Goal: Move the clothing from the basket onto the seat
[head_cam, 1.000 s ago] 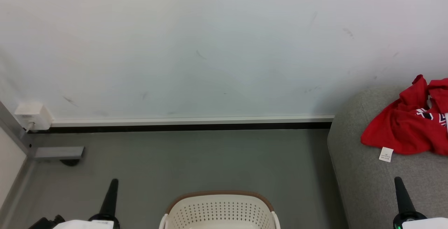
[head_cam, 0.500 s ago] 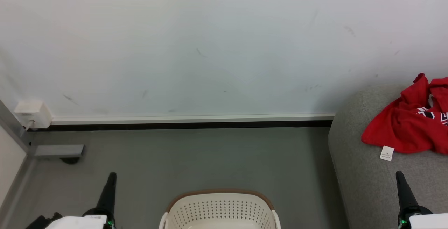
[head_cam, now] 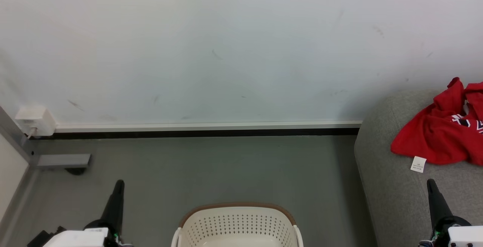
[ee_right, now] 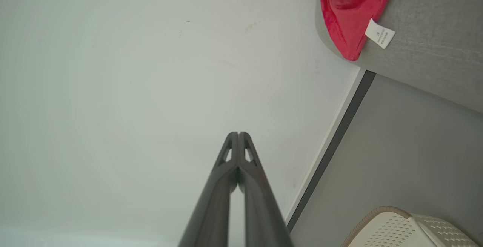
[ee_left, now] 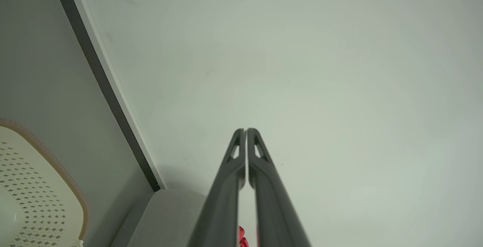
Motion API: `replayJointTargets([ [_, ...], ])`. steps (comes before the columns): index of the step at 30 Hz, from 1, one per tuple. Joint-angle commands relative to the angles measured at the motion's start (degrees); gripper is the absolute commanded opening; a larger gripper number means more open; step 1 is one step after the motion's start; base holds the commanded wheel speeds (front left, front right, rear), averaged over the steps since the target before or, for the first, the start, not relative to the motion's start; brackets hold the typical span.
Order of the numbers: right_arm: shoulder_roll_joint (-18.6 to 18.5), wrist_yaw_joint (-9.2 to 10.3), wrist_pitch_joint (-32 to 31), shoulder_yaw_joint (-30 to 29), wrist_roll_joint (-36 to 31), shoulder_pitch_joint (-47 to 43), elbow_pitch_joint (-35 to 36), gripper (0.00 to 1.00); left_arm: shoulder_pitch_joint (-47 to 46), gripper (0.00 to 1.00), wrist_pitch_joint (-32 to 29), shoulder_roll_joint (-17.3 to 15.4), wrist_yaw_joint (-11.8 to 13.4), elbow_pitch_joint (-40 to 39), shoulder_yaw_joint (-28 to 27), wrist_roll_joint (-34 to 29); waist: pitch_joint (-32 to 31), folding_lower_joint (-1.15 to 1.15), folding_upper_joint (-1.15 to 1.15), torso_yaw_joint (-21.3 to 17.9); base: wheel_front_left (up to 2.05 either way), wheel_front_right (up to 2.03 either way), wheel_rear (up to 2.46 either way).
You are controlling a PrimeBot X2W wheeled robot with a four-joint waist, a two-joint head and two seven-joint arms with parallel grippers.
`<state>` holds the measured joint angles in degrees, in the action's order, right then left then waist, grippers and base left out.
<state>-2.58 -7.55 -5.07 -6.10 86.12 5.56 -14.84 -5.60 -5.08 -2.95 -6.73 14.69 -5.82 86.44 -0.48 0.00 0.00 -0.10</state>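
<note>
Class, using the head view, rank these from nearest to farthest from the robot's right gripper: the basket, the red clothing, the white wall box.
Measured from the right gripper:
1. The red clothing, just ahead of it, lying on the grey seat at the right.
2. The basket, on the floor at bottom centre.
3. The white wall box, low on the wall at far left.
</note>
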Motion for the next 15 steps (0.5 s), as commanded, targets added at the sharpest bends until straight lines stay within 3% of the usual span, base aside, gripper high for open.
replayJointTargets([
  [1, -0.5, 0.1, -0.4, -0.3, 1.4, 0.8, 0.4, 0.0, -0.8, 0.0, -0.4, -0.1, -0.4, -0.3, -0.4, 1.2, 0.1, 0.0, 0.0, 0.0, 0.0, 0.0, 0.0],
  [15, -0.5, 0.12, -1.8, -0.7, 6.4, 1.4, 0.6, 0.0, -1.3, 0.0, -1.8, 0.1, -0.9, -0.4, -1.0, 6.2, 0.5, 0.0, 0.0, 0.1, 0.0, 0.0, 0.0],
])
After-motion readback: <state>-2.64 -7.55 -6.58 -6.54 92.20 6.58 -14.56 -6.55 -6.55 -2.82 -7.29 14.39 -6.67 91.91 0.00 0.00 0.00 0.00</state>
